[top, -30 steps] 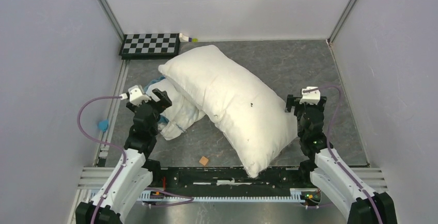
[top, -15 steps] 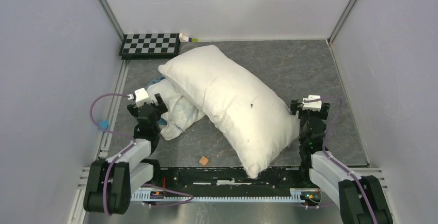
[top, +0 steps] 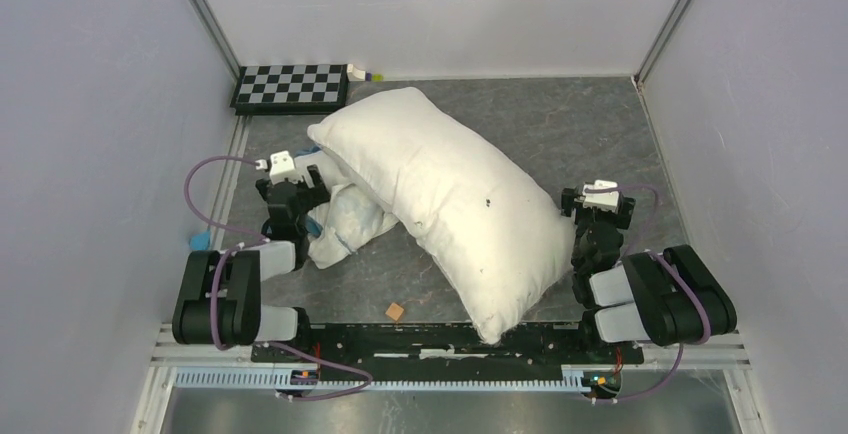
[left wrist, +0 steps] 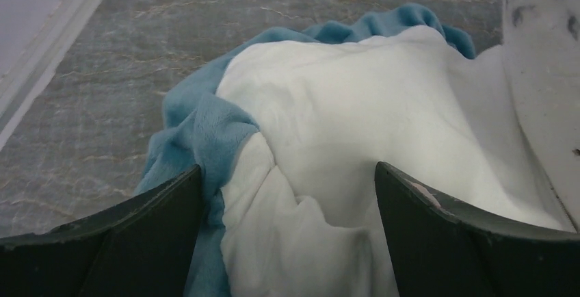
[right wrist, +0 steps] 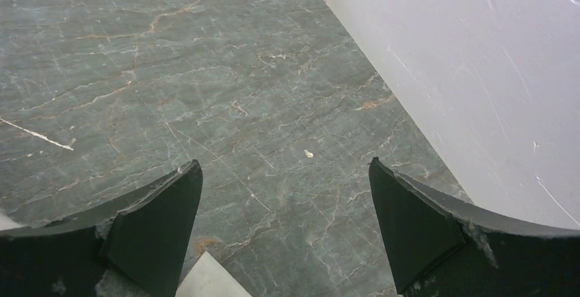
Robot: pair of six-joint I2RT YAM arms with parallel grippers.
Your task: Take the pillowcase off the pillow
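left gripper (left wrist: 287, 168) spread wide at the crumpled pillowcase (left wrist: 328, 105) beside the pillow (top: 450, 194), right gripper (right wrist: 285, 163) spread over the table (right wrist: 205, 71).

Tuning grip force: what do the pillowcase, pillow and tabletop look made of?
Pillowcase: soft matte white fabric that folds limply; its blue trim looks plush, fleece-like. Pillow: off-white cloth shell, puffy, probably fibre-filled, with a few dark specks. Tabletop: smooth grey marble-pattern surface with pale veins; stone or printed laminate, cannot tell.

pillowcase (top: 347, 218) partly hidden under pillow (top: 450, 194)
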